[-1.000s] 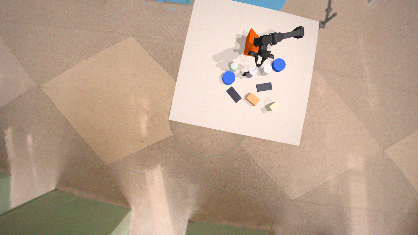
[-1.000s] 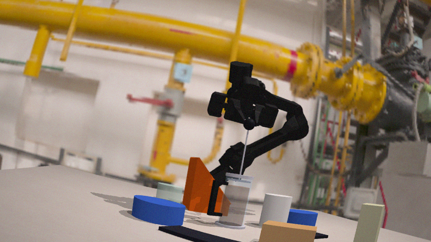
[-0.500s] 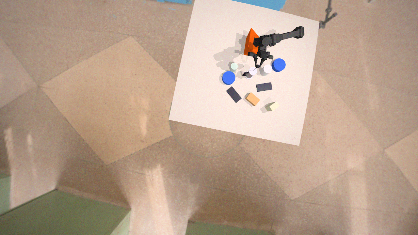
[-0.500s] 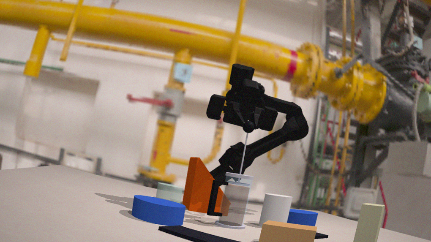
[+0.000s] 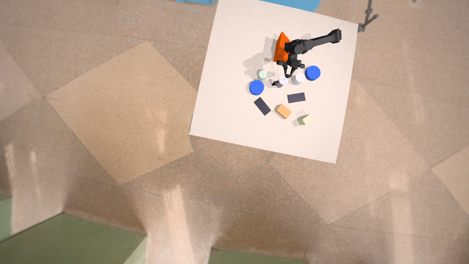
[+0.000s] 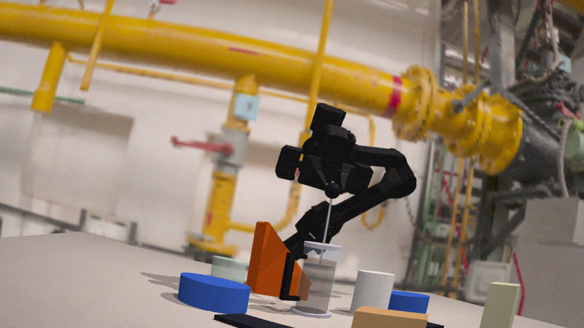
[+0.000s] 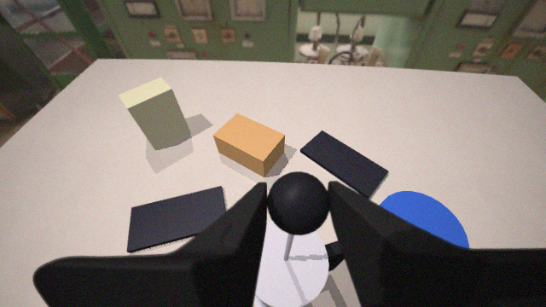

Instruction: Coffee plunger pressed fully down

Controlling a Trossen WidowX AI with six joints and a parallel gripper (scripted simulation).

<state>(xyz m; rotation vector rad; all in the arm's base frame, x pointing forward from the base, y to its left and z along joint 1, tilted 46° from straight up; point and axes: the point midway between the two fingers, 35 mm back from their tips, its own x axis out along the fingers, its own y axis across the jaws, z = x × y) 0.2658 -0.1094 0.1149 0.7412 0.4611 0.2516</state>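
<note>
The coffee press (image 6: pixel 324 292) stands upright on the table, a clear glass with a pale lid (image 5: pixel 283 80) (image 7: pixel 290 277) and a black side handle (image 6: pixel 288 277). Its thin rod (image 6: pixel 327 220) rises vertically from the lid to a round black knob (image 5: pixel 287 76) (image 6: pixel 332 190) (image 7: pixel 299 206). A good length of rod shows between lid and knob, and a disc shows in the upper part of the glass. My gripper (image 5: pixel 287 75) (image 6: pixel 333 185) (image 7: pixel 297 189) is shut on the knob, one fingertip on each side, well above the lid.
A white cylinder (image 5: pixel 299 77) (image 6: pixel 372 294) stands beside the press. Blue discs (image 5: pixel 312 72) (image 6: pixel 213 294) lie on both sides. A pale green cylinder (image 5: pixel 262 74) and an orange wedge (image 5: pixel 280 50) (image 6: pixel 264 262) are behind. Dark slabs (image 7: pixel 177 219), a tan block (image 7: pixel 249 136) and a pale yellow block (image 7: pixel 159 117) are in front.
</note>
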